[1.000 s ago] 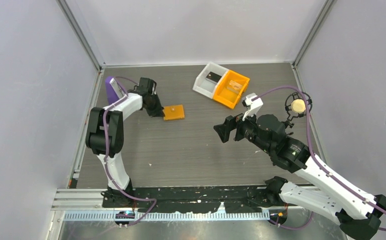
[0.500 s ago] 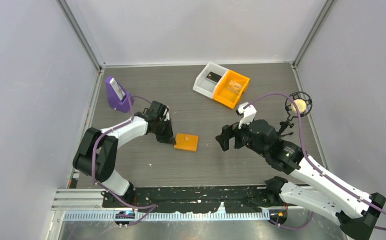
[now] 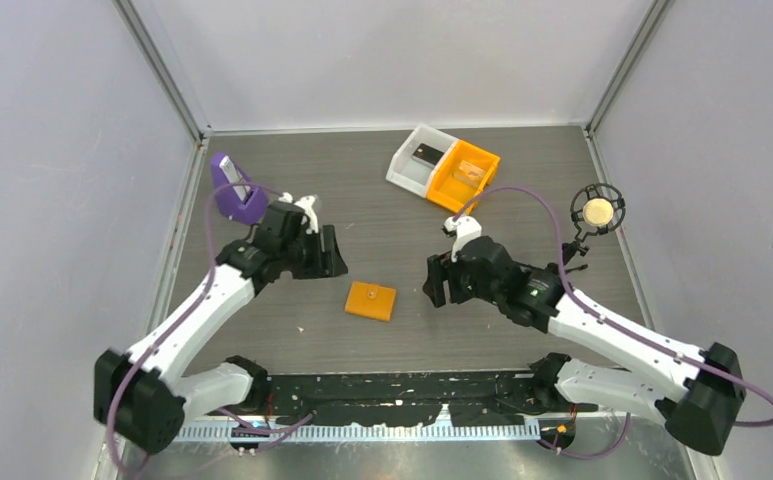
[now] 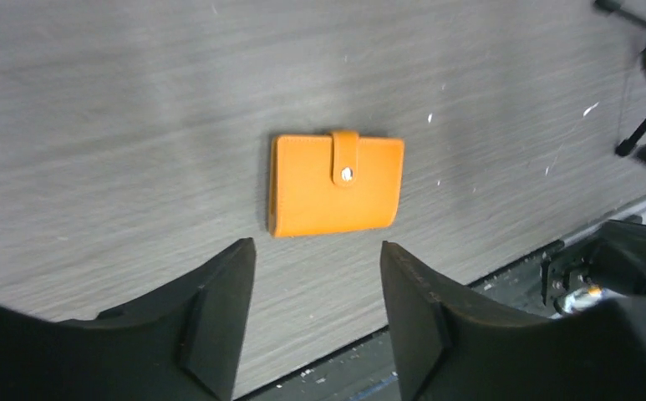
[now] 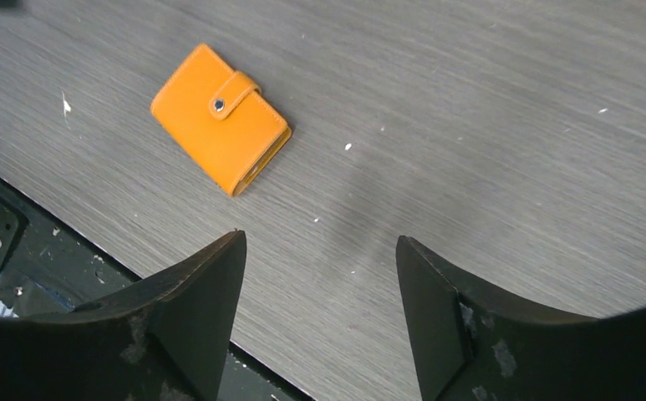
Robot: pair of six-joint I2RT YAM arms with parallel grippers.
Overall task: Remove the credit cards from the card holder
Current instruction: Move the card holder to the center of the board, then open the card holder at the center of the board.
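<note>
Two robot hands hover low over a dark wood-grain bench [image 3: 382,210], each with its fingers spread apart and gripping nothing. Between them, touching neither, the card holder [image 3: 371,299] lies flat near the front edge, folded shut with its strap studded closed. The left hand [image 3: 330,255] is near its left side and the right hand [image 3: 432,284] near its right.
</note>
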